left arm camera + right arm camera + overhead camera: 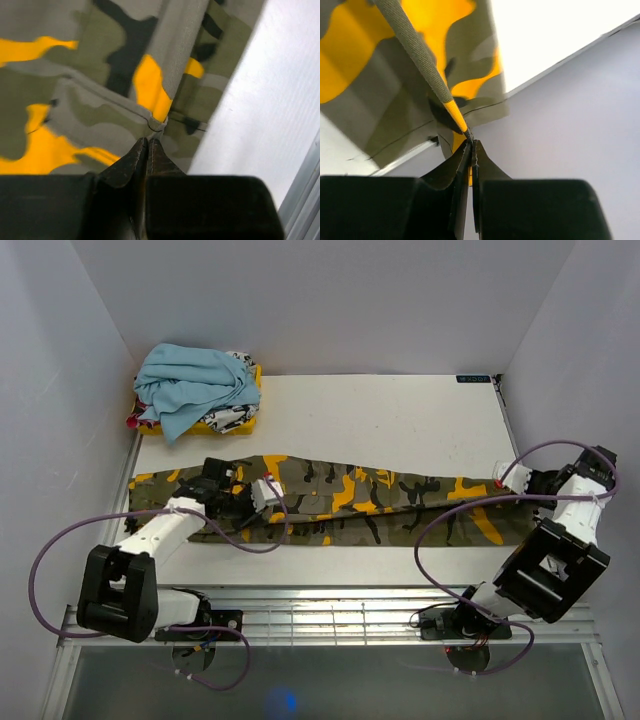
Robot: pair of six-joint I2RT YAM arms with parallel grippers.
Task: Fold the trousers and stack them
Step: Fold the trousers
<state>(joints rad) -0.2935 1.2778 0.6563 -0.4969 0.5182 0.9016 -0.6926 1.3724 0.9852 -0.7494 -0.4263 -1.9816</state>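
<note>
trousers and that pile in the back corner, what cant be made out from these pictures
- Top view: the left gripper and its arm cover part of the trousers; the right gripper hides the right-hand corner.
- Top view: the blue garment covers most of the yellow bin and the patterned clothes in it.
- Wrist views: how many layers each shut gripper pinches cannot be told; the black gripper bodies block the bottom.

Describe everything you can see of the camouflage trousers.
The camouflage trousers are olive-green cloth with yellow-orange and black blotches. They lie stretched lengthwise across the white table as a long narrow band. The left end effector pinches a seam fold toward one end; the right end effector pinches the opposite end's edge.
</note>
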